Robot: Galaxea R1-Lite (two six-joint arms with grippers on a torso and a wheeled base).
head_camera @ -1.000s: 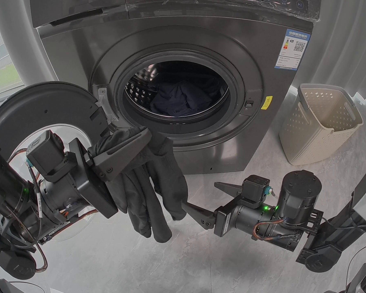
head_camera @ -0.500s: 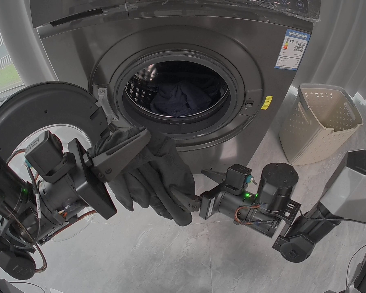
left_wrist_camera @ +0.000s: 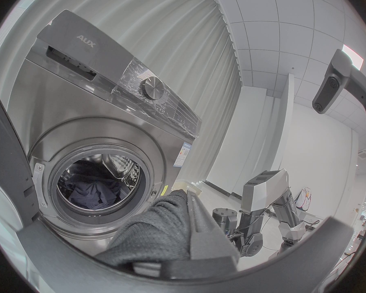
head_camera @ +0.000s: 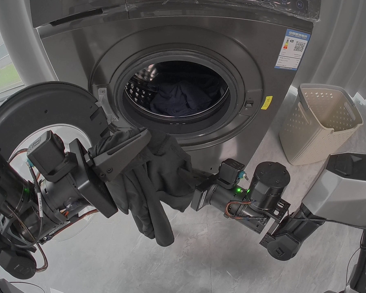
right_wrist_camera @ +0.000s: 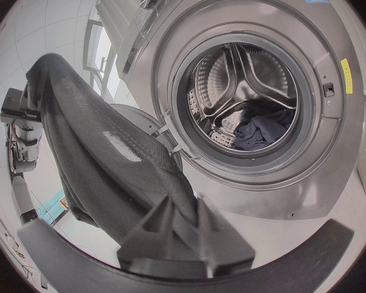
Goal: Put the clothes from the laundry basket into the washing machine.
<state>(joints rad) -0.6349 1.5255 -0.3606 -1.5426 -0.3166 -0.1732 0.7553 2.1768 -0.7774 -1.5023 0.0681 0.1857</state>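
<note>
Presently, at far left, the washing machine's round door (head_camera: pixel 40 106) stands swung fully open. Just in front of it the left gripper (head_camera: pixel 142 137) is clamped on the upper end of a dark grey garment (head_camera: pixel 158 171), its fingers pressed onto the bunched fabric just below the lower rim of the machine's opening. The garment hangs free of the floor (head_camera: pixel 199 261): one long fold drops straight down beside the left gripper, and another part stretches across to the right.

Behind and above, the grey front-loading washing machine (head_camera: pixel 89 49) shows its drum (right_wrist_camera: pixel 248 74) with a dark blue piece of clothing (head_camera: pixel 179 96) lying at the bottom.

The right gripper (right_wrist_camera: pixel 186 220) sits lower, in front of the machine's base, pinched tight on the garment's right-hand part; the right wrist view shows fabric squeezed between the two fingers, running taut up to the left gripper.

At far right, the cream perforated laundry basket (head_camera: pixel 309 139) stands upright on the floor, just beside the machine's right side.
</note>
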